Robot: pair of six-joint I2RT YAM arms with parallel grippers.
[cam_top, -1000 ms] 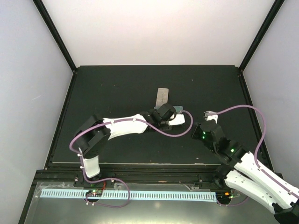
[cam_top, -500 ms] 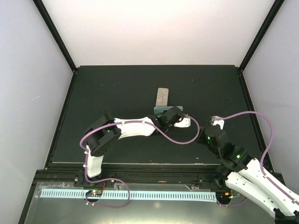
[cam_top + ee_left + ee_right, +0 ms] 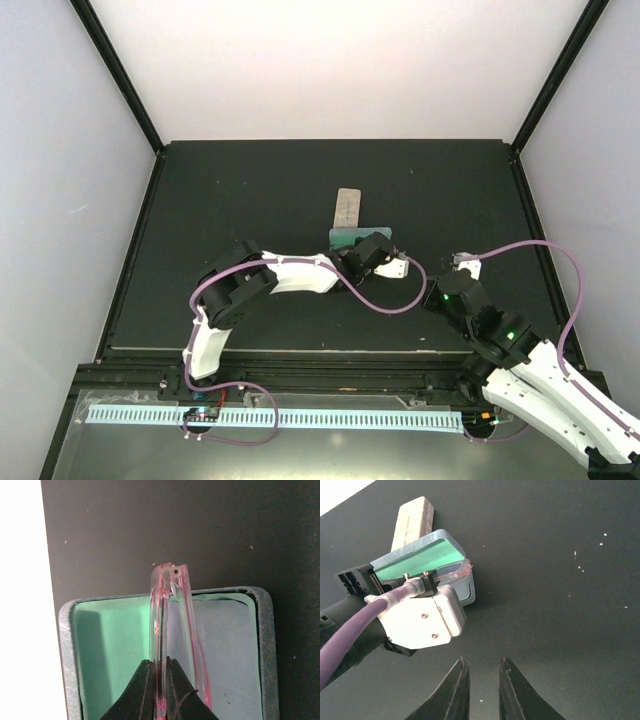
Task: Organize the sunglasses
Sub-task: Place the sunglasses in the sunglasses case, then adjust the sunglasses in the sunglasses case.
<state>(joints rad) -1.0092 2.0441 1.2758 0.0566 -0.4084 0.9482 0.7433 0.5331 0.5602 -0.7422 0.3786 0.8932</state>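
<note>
Over the black table (image 3: 250,200), the folded pink sunglasses (image 3: 172,605) are pinched by the closed left gripper (image 3: 160,667) above the open blue-grey case (image 3: 63,650). The right gripper (image 3: 483,667) is seen slightly parted, with nothing held.

Sunglasses (image 3: 159,625) over open case (image 3: 65,655); closed case (image 3: 347,208) behind.

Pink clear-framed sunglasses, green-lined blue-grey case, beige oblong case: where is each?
Pink clear-framed sunglasses (image 3: 159,625): left wrist view, left pink bar.
Green-lined blue-grey case (image 3: 64,655): left wrist view, left rim.
Beige oblong case (image 3: 412,522): right wrist view, top face.
</note>
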